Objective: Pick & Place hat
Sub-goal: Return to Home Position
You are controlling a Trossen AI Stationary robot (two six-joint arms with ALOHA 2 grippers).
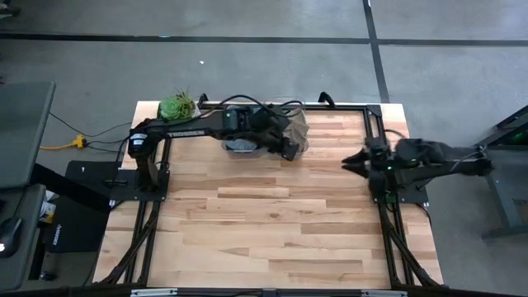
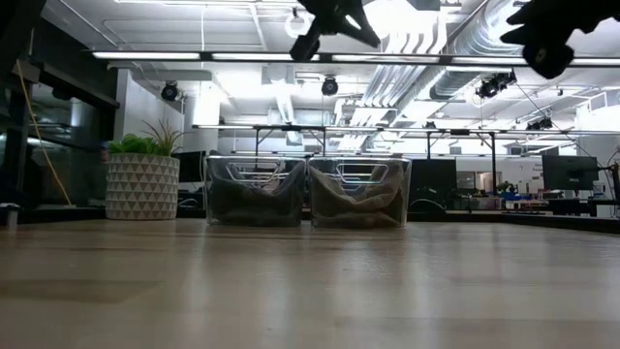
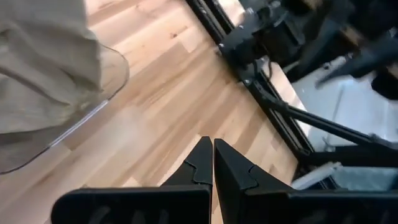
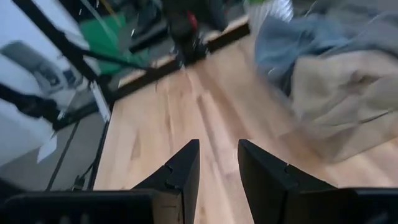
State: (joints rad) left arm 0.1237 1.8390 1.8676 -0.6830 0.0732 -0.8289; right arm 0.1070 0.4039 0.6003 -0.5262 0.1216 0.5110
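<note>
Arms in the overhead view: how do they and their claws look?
The left arm and right arm are black and jointed; looped black cables ride on the left one. The left claw and right claw each have two dark, wedge-shaped fingers with stepped edges.

1. You see the left transparent bin (image 2: pixel 255 167) standing upright at the table's far edge, with blue caps (image 2: pixel 254 204) heaped inside.
2. Just beside it, the right transparent bin (image 2: pixel 359 167) holds the crumpled brown cap (image 2: pixel 358 206).
</note>
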